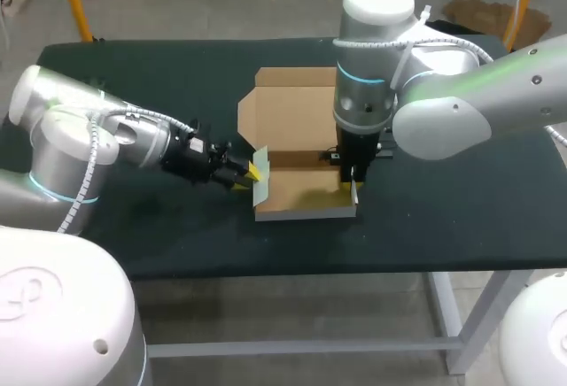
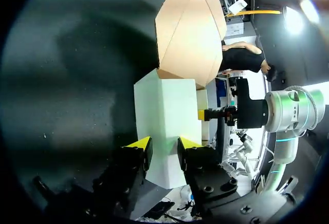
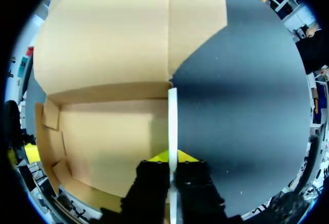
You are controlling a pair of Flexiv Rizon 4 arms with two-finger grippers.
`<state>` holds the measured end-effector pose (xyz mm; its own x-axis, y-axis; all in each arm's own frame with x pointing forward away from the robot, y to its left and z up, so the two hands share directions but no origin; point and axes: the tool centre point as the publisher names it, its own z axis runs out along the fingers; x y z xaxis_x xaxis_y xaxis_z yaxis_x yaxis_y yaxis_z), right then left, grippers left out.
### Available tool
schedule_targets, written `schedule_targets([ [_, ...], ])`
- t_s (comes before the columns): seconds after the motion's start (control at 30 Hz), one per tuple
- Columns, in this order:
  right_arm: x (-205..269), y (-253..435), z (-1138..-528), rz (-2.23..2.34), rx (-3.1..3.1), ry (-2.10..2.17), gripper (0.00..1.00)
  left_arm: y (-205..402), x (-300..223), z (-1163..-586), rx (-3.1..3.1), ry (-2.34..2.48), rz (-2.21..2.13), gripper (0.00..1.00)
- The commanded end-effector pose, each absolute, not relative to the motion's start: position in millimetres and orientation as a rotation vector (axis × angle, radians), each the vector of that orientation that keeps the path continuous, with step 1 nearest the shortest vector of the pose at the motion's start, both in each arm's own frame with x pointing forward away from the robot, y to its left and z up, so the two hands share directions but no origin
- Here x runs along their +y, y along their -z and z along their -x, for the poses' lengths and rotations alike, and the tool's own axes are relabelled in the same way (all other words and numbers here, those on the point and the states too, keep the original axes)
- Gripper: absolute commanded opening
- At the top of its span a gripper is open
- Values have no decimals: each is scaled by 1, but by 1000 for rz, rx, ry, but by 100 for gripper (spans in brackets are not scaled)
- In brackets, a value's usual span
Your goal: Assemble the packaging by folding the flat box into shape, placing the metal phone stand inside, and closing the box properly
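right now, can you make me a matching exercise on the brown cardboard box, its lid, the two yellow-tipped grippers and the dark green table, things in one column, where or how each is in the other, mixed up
Things
1. lid of the brown cardboard box
2. left gripper
3. right gripper
4. dark green table

Place or state
a. shut on the box's right wall
b. under the box
c. opened back, behind the box's base
d. at the box's white left wall

Pairs: 1-c, 2-d, 3-a, 4-b
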<state>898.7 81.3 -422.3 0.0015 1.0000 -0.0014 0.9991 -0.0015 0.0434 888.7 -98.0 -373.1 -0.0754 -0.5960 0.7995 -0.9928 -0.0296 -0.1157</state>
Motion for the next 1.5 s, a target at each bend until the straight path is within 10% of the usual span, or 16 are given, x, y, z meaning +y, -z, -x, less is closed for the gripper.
schedule_targets([
  [0.03,82,422,-899,-2200,2197,-40,0,371,-104,-885,-1756,-933,-1724,36],
  [1.5,82,422,-899,-2200,2197,-40,0,364,-107,-885,-1854,-870,-1840,50],
])
